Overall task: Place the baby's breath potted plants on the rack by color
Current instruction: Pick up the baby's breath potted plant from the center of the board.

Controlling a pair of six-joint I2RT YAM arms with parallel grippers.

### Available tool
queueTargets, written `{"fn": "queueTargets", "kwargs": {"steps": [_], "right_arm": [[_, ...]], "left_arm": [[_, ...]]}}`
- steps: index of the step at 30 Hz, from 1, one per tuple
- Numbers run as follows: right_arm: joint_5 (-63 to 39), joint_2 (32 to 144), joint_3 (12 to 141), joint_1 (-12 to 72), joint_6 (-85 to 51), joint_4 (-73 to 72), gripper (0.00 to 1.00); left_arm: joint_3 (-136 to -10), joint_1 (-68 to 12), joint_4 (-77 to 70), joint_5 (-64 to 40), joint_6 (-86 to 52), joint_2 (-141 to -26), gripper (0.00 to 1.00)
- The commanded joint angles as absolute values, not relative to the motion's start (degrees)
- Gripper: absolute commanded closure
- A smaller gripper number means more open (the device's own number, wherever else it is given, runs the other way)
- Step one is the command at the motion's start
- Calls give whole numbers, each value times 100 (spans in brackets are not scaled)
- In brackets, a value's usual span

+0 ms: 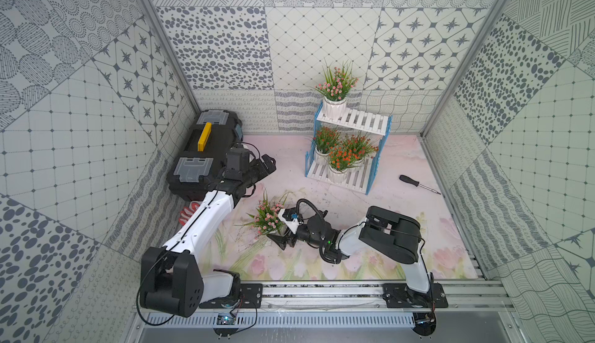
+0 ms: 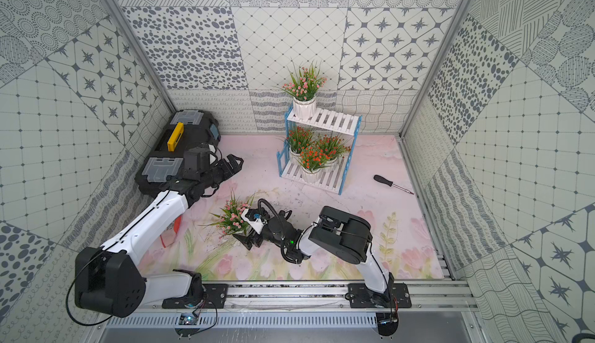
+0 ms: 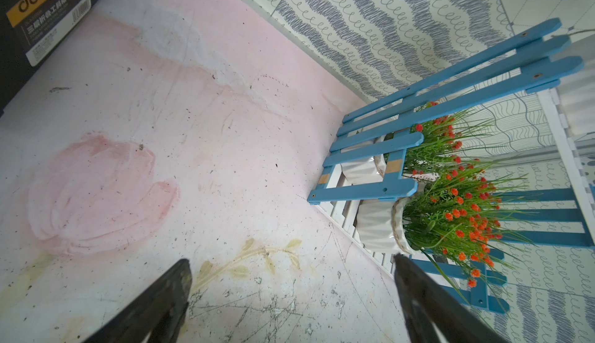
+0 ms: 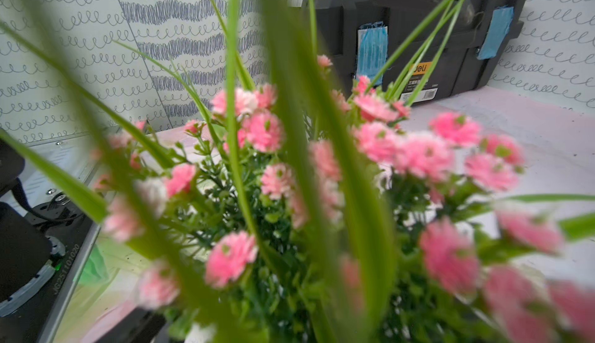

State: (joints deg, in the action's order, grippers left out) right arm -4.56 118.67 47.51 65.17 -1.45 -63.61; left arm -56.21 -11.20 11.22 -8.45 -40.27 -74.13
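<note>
LAST POT WAITING: Your right gripper [image 1: 278, 241] lies low over the table [image 1: 386, 216], jaws spread as wide as they go at the base of the remaining pink plant [image 1: 267, 217]. Leaves bury its pot, so you cannot tell whether the jaws touch it. Well beyond the jaws, the rack [image 1: 360, 121] holds one pink plant on top [image 1: 336, 84] and three orange-red plants [image 1: 341, 154] below. Close on stems or off-centre and the pot may tip or slip; carry it low and foliage could snag the lower tier. Your left gripper [image 3: 289, 261] hangs wide open and empty.
</note>
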Motion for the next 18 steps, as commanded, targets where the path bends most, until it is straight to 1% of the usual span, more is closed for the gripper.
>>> {"fn": "queueTargets", "kwargs": {"steps": [1, 18], "right_arm": [[-565, 12056, 4938, 6530, -89, -6398, 2], [-672, 12473, 5629, 6445, -200, -5948, 2]], "left_arm": [[-5690, -1101, 944, -879, -3947, -7353, 2], [-5739, -1095, 941, -957, -3912, -7343, 2]]}}
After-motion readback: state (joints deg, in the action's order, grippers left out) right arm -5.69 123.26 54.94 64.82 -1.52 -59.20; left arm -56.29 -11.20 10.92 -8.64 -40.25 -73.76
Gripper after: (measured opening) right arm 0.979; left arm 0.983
